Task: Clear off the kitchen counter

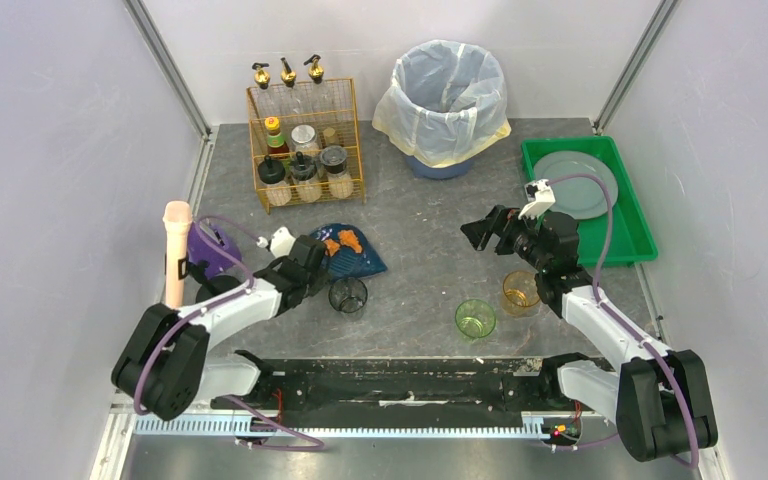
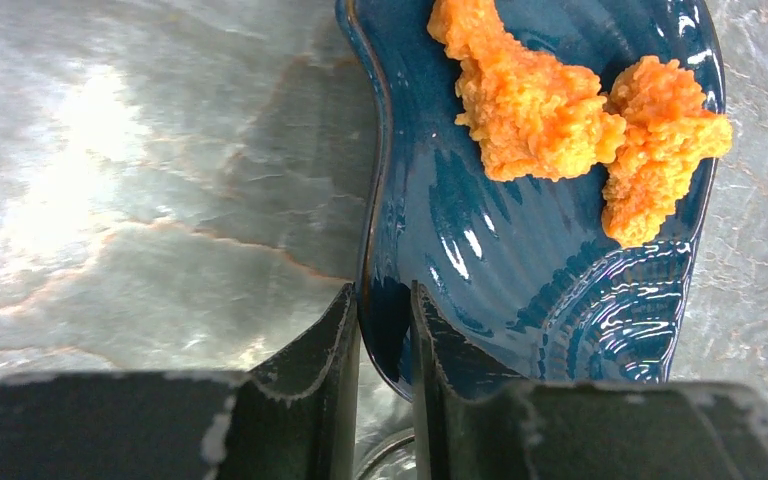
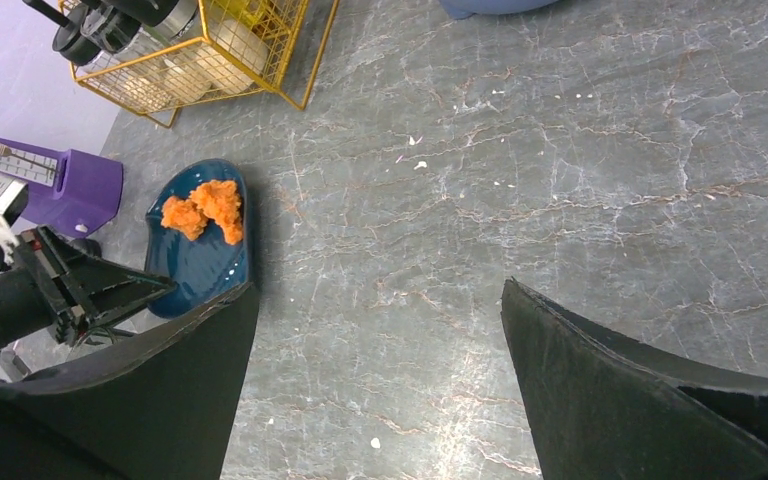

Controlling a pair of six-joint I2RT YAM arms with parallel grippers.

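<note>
Kitchen counter [image 1: 430, 230] lies beneath left hand [image 2: 380, 300] clamped on blue plate [image 2: 520, 230], right hand [image 3: 380, 288] spread

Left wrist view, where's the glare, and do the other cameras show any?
Left wrist view: washed-out patch on the kitchen counter at left, small highlights on the glossy blue plate. Right wrist view: faint sheen near the bottom edge. Top external view: evenly lit, no strong glare.

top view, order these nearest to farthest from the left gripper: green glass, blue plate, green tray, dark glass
1. blue plate, rim clamped in the left gripper
2. dark glass, just beside the plate
3. green glass, near middle
4. green tray, far right
</note>
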